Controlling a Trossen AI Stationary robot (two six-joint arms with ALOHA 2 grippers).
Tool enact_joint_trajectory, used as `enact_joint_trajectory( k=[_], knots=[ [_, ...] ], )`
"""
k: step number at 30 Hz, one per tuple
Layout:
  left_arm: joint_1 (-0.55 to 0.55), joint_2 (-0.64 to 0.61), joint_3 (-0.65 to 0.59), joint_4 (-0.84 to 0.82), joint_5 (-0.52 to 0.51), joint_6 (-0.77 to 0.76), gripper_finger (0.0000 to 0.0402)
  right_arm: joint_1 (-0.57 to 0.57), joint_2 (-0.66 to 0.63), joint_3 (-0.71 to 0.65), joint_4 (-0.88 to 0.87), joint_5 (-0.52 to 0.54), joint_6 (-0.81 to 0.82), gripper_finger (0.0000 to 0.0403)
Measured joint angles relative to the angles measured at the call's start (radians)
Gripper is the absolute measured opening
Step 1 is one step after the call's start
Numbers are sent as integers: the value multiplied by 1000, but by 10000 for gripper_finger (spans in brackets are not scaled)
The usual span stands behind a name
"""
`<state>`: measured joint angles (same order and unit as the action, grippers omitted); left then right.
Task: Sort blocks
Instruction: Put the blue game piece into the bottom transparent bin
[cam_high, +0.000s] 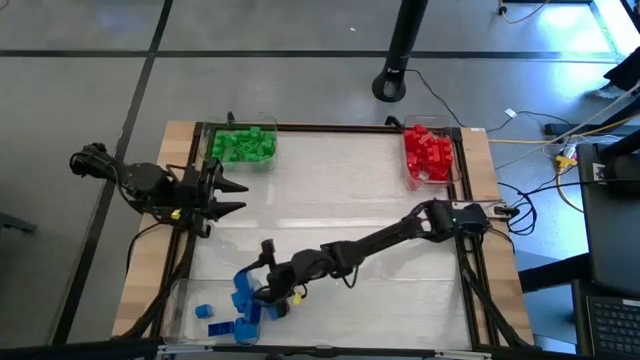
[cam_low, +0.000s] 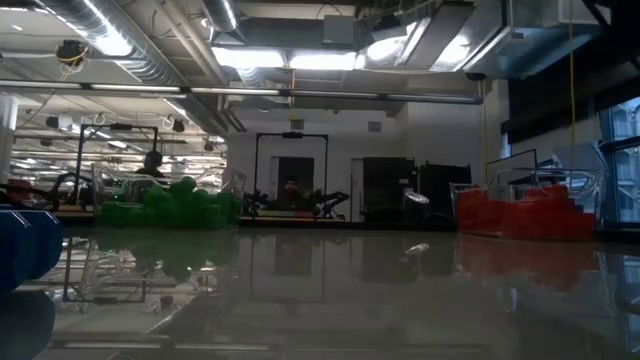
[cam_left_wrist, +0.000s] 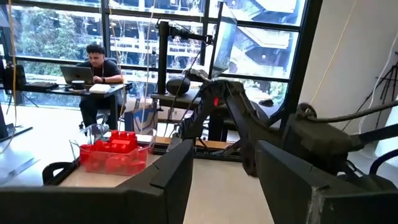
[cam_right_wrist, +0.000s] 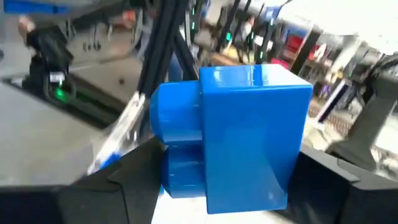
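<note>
A pale, glossy bench (cam_high: 330, 200) framed in light wood carries the whole scene, seen from above. The dark right arm reaches diagonally across it, its right gripper (cam_high: 262, 290) poised at the edge of the clear plastic tray (cam_high: 180, 300) in the near left corner, jaws clamped on a chunky blue studded plastic brick (cam_right_wrist: 239, 137) that fills the right wrist view. The left gripper (cam_high: 232, 197) hovers at the bench's left edge, just below the far left tray, its jaws parted and holding nothing. A heap of green plastic bricks (cam_high: 243, 143) sits in the far left corner, and a heap of red plastic bricks (cam_high: 428, 152) lies in a clear tray at the far right corner. Loose blue bricks (cam_high: 225, 322) lie scattered in the near left tray beside the right gripper. Beyond the bench, a person (cam_left_wrist: 96, 74) sits at a desk with a laptop.
</note>
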<state>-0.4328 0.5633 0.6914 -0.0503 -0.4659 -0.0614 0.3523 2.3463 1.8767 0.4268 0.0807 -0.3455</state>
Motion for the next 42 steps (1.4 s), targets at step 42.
enact_joint_trajectory(
  k=[42],
  knots=[
    [16, 3, 0, 1, -13, 16, 164, 29, 172, 146, 18, 96, 96, 290]
  ],
)
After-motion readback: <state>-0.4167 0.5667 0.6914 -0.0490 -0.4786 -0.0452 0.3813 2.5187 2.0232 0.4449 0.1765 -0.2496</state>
